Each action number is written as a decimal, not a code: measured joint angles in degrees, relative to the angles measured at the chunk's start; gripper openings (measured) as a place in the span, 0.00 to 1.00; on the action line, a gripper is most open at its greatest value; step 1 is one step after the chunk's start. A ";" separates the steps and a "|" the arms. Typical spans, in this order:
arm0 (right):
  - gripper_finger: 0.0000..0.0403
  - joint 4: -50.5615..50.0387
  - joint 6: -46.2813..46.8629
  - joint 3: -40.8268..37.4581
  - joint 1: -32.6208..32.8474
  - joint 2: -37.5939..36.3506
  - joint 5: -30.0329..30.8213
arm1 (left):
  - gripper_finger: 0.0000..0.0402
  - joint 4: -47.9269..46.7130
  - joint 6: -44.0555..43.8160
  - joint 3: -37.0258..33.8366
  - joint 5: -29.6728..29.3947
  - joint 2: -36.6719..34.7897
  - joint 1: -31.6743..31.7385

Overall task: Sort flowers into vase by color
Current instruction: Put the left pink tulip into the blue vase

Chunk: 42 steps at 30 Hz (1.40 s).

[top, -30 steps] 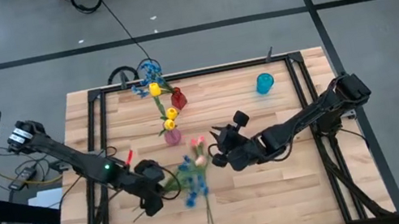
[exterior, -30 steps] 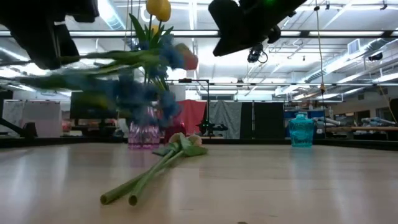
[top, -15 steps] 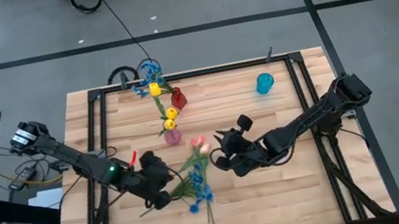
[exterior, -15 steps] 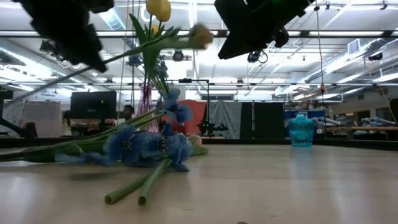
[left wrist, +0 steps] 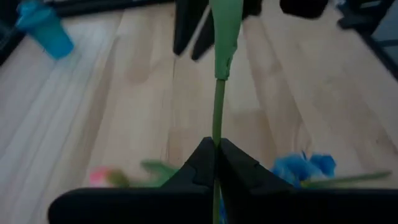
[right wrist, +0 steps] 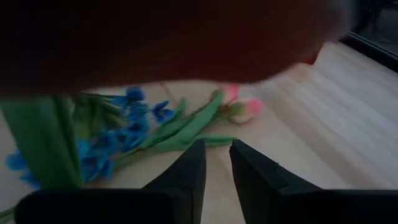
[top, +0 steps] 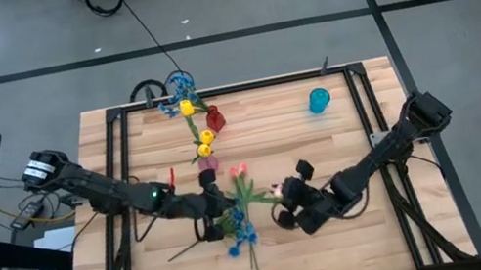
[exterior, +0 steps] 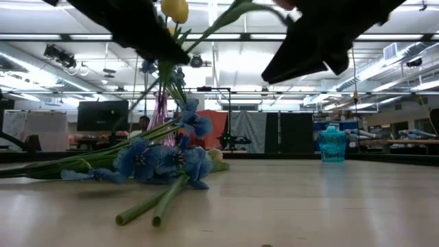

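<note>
My left gripper (left wrist: 214, 163) is clamped on a green stem (left wrist: 219, 106), held above mid-table just beside the blue sprays (top: 239, 239) lying flat on the wood. Pink tulips (top: 238, 171) lie next to them. My right gripper (right wrist: 216, 163) hovers near the pile, fingers slightly apart, holding nothing. Yellow tulips (top: 203, 142) stand in the pink vase (top: 209, 163). The blue vase (top: 318, 99) stands well apart.

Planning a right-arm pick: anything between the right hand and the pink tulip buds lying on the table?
Yes, at table level: the tulips' own green leaves lie between the right hand and the pink tulip buds. The left hand holds a long green flower stem raised close by.
</note>
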 joint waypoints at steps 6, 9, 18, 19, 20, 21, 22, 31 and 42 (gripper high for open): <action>0.30 -4.25 5.03 1.50 5.00 -2.72 4.00 | 0.04 7.18 6.75 0.00 8.65 2.30 5.67; 0.33 -8.41 7.77 2.03 7.17 -6.36 7.01 | 0.04 8.94 7.58 -0.08 12.63 4.00 7.54; 0.34 -14.62 10.21 2.07 9.76 -16.52 6.82 | 0.04 27.40 3.19 -10.65 15.89 5.08 9.12; 0.34 -14.45 11.12 1.65 9.78 -16.27 6.58 | 0.04 30.74 2.15 -11.75 15.88 5.02 9.11; 0.34 -13.76 12.10 1.05 9.78 -15.76 6.95 | 0.04 34.19 1.27 -12.79 15.89 5.02 9.08; 0.33 -12.11 12.90 0.27 9.78 -14.75 7.78 | 0.04 37.07 0.20 -13.85 15.89 5.02 9.06; 0.34 -9.51 13.30 -0.65 9.67 -13.52 8.71 | 0.04 39.73 -0.46 -14.76 15.77 5.07 9.06; 0.35 26.71 -14.60 -3.72 4.16 -1.60 14.44 | 0.04 53.27 -1.48 -17.87 12.15 5.33 9.04; 0.49 47.09 -31.02 -3.72 -5.37 1.14 -0.82 | 0.04 56.63 2.00 -17.81 11.54 5.33 9.04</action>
